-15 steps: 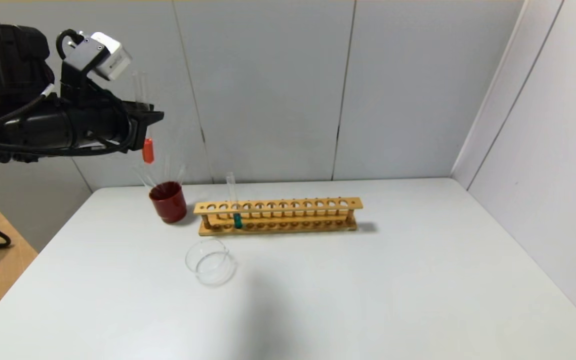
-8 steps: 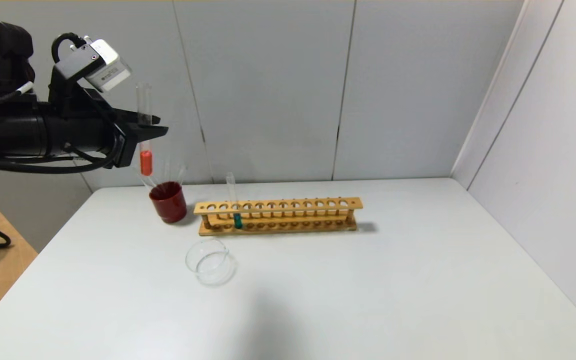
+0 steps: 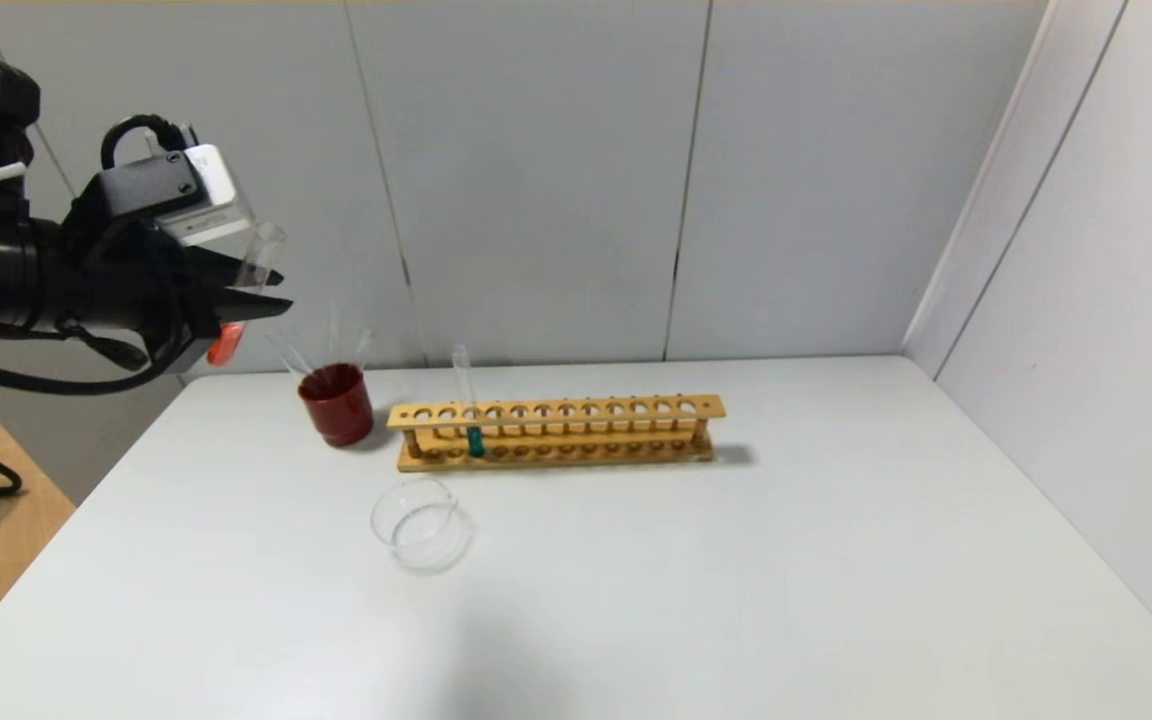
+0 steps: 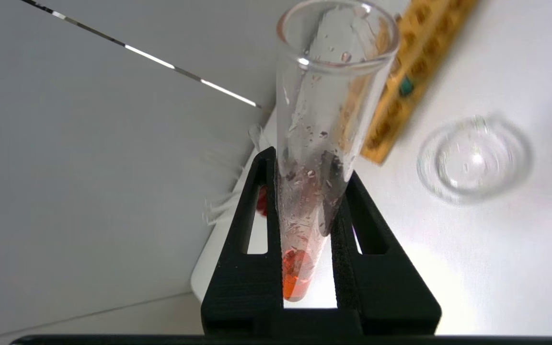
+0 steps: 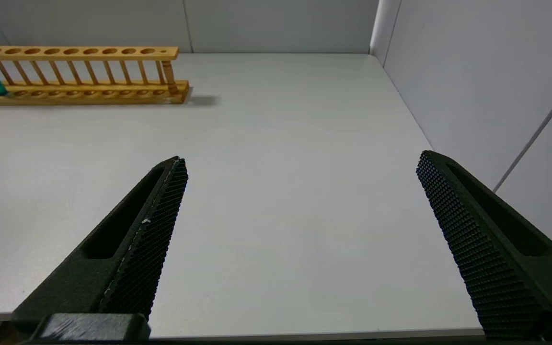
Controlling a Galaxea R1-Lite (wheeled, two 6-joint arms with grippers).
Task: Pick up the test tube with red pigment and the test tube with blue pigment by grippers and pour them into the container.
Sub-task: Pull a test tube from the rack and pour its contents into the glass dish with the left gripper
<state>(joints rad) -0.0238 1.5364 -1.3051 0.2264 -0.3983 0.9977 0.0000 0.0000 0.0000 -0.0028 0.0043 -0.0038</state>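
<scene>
My left gripper point(image 3: 258, 292) is high above the table's far left corner, shut on the test tube with red pigment point(image 3: 227, 344). The tube is tilted, its open mouth up and to the right, with the orange-red liquid at its low end point(image 4: 295, 275). The wrist view shows the tube pinched between the jaws of the left gripper point(image 4: 310, 165). The test tube with blue pigment point(image 3: 474, 436) stands upright in the wooden rack point(image 3: 576, 412). The container point(image 3: 419, 522), a clear glass dish, sits empty in front of the rack and also shows in the left wrist view point(image 4: 473, 158). My right gripper point(image 5: 302, 158) is open over the table's near right part.
A dark red cup point(image 3: 337, 403) holding plain clear tubes stands left of the rack. Grey walls close the back and right sides. The table's left edge lies below my left arm.
My left gripper has moved down and to the left with the red tube. The tube has gone from upright to tilted, its bottom swinging left.
</scene>
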